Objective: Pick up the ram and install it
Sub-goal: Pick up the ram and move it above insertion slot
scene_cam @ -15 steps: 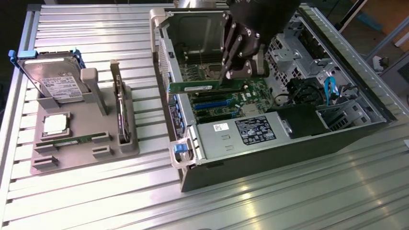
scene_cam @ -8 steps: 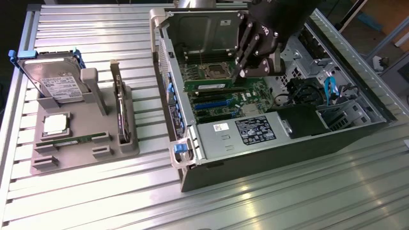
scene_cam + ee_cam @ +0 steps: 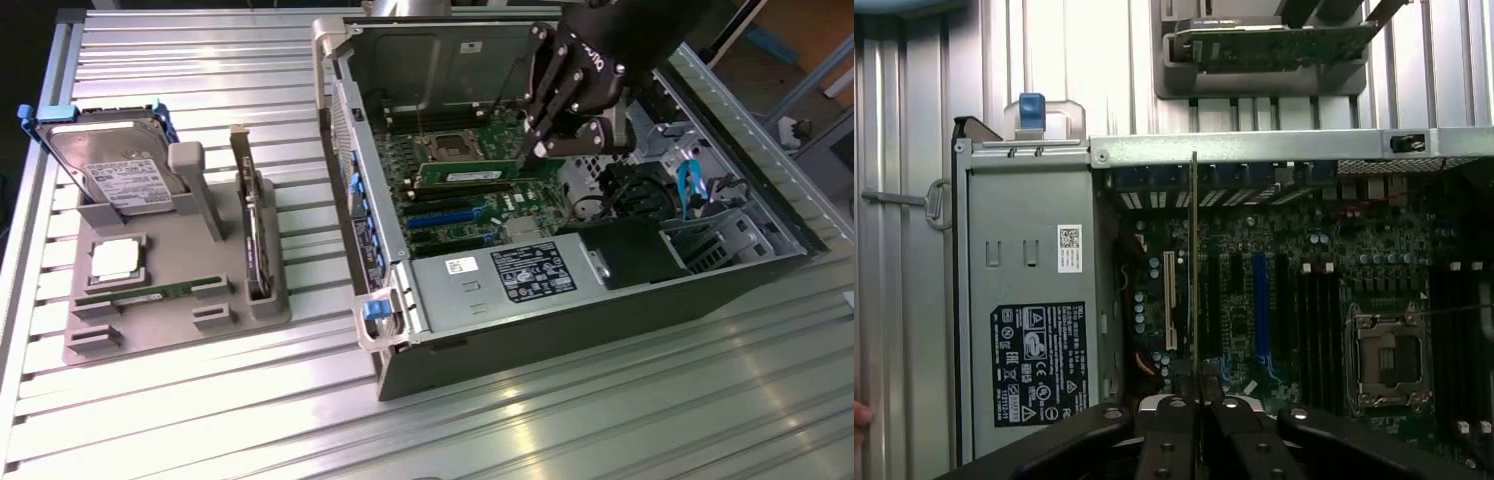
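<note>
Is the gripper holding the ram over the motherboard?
Yes, the gripper is shut on the ram, holding it edge-on above the motherboard.

My tally: one open computer case (image 3: pixel 561 340), one hard drive (image 3: pixel 114 175), one silver processor chip (image 3: pixel 116 258), one upright card (image 3: pixel 247 200), one grey fixture (image 3: pixel 174 335), and two green sticks, the ram (image 3: pixel 467 178) in my one pincer (image 3: pixel 541 150) and a second stick (image 3: pixel 140 293).

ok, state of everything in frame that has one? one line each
long green ram stick: clamped in the gripper, over the green motherboard
black gripper: shut on the ram
dark desktop computer case: lying on its side, open
big silver hard drive: upright in the grey holder
square silver processor chip: flat on the grey holder
</note>
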`<state>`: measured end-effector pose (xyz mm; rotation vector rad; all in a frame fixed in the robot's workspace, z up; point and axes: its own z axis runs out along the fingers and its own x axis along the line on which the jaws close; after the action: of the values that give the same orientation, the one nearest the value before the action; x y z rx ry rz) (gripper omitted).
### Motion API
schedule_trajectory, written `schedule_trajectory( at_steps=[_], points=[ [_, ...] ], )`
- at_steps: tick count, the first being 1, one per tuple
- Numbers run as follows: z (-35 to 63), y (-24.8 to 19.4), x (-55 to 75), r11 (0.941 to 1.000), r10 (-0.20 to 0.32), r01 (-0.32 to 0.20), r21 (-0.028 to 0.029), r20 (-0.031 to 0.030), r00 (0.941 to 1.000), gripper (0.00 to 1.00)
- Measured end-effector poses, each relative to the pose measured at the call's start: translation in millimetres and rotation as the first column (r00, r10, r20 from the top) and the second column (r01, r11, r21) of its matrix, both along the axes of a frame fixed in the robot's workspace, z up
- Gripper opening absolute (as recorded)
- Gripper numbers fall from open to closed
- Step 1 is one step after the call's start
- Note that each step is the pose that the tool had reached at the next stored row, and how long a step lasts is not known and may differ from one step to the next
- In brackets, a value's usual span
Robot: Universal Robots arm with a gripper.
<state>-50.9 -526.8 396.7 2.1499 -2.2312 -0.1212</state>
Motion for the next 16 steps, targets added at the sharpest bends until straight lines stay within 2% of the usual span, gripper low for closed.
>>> schedule_trajectory(
  at_steps=[8,12,16],
  points=[
    [0.0,-0.1,28.6,1.0000,0.000,0.000,0.0000,-0.0130,0.9999,0.12],
    [0.0,0.0,35.9,1.0000,0.000,0.000,-0.0001,-0.0152,0.9999,0.12],
    [0.0,0.0,36.1,1.0000,0.000,0.000,0.0000,-0.0152,0.9999,0.12]
  ],
)
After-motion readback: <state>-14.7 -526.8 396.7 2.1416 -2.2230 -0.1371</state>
